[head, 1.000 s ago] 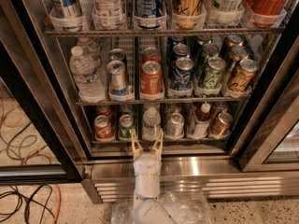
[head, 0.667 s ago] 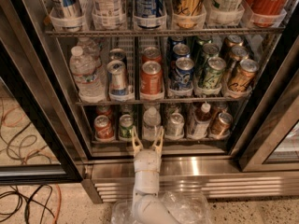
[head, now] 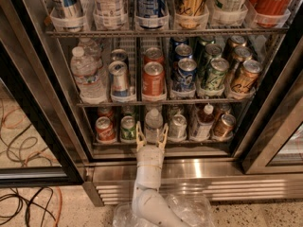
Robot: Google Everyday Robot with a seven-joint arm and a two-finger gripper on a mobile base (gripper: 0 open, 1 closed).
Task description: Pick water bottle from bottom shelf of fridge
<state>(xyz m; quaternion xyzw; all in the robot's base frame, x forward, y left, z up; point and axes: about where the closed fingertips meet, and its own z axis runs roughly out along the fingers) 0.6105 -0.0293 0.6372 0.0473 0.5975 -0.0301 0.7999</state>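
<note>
The hand point(head: 151, 138) sits at the bottom shelf point(head: 199, 143) lip, fingers point(head: 140, 137) apart either side of the water bottle point(head: 154, 123), which stands between a green can point(head: 128, 128) and a silver can point(head: 177, 126). Centre it, ease deeper, then close gently on the ribbed body without nudging either can

Gripper point(head: 152, 131): we see it spread astride the water bottle point(head: 153, 119).
Water bottle: upright on the bottom shelf point(head: 201, 144) of the fridge point(head: 213, 170).

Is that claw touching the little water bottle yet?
Cannot tell. The camera view shows the open claw at the bottom shelf, fingers flanking the water bottle, but neither contact nor gap shows plainly.
</note>
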